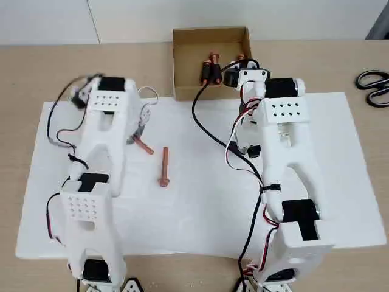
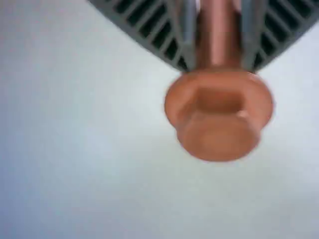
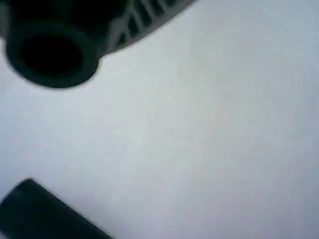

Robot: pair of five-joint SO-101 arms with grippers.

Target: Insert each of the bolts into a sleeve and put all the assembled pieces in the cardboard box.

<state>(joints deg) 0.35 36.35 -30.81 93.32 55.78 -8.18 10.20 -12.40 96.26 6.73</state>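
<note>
My left gripper [image 2: 219, 50] is shut on the shank of a copper bolt [image 2: 219, 117], whose flanged head points at the camera. In the high view this bolt [image 1: 144, 146] hangs slanted under the left gripper [image 1: 140, 130], just above the white mat. A second bolt [image 1: 165, 165] lies loose on the mat to its right. My right gripper [image 3: 75, 20] holds a black sleeve [image 3: 50, 55] with its open bore showing. Another black sleeve [image 3: 42, 214] lies on the mat close by. The cardboard box [image 1: 182, 61] at the back holds assembled pieces [image 1: 211, 70].
A white mat [image 1: 200, 213] covers most of the wooden table. Scissors [image 1: 374, 86] lie at the far right edge. Black cables [image 1: 209, 131] run from the box area down across the mat to the right arm.
</note>
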